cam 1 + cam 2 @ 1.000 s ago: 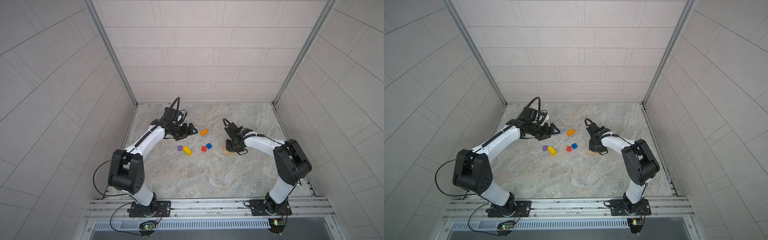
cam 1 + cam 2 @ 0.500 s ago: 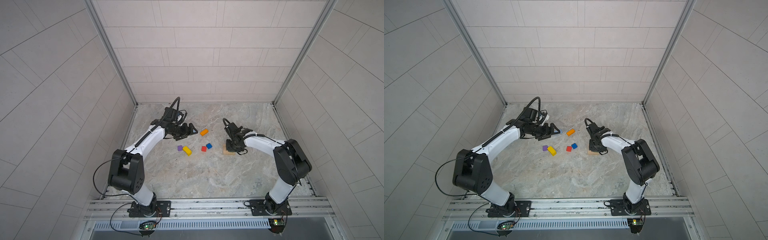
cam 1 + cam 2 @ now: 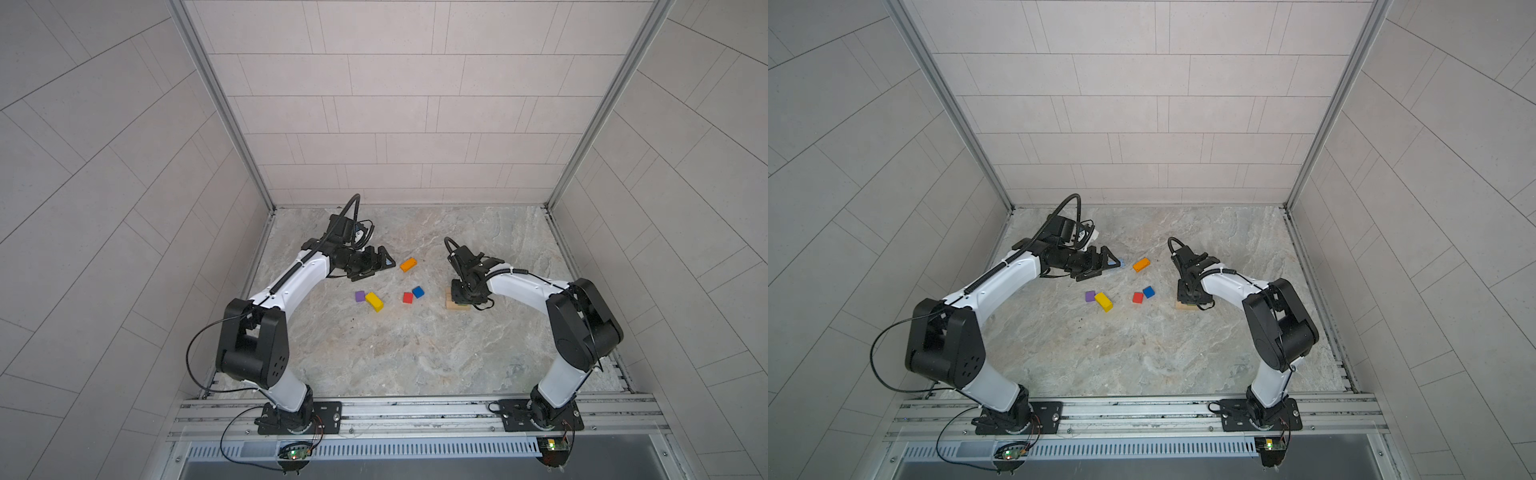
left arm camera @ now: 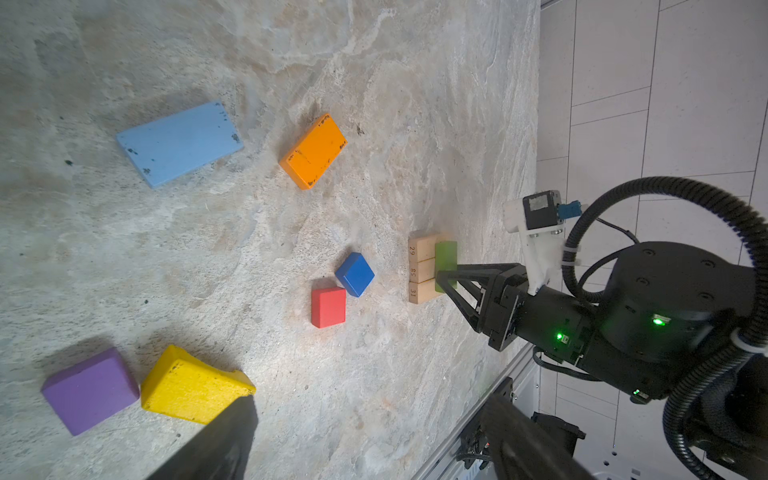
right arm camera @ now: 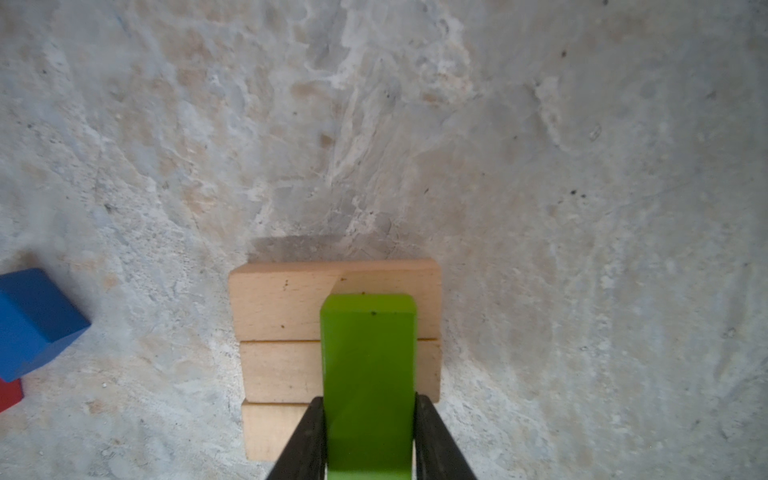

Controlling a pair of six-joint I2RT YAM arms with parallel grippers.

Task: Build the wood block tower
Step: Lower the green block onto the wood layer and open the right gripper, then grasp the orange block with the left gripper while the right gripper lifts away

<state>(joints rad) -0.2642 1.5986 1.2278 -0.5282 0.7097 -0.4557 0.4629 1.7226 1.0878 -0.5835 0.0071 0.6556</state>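
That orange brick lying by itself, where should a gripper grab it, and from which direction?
Take the orange brick across its narrow width, on the two long side faces near mid-length, coming straight down. It lies flat, broad face up, and askew, so turn the wrist to match. No other block touches it, so both sides look free.

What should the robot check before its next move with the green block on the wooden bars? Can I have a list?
1. All three tan bars side by side as a base: ok.
2. The green brick lying across the bars: ok.
3. The right gripper let go of the brick: not ok, its fingers hug both sides.
4. The left gripper open and ready: ok.
5. The light-blue brick free to grab, nothing on it: ok.
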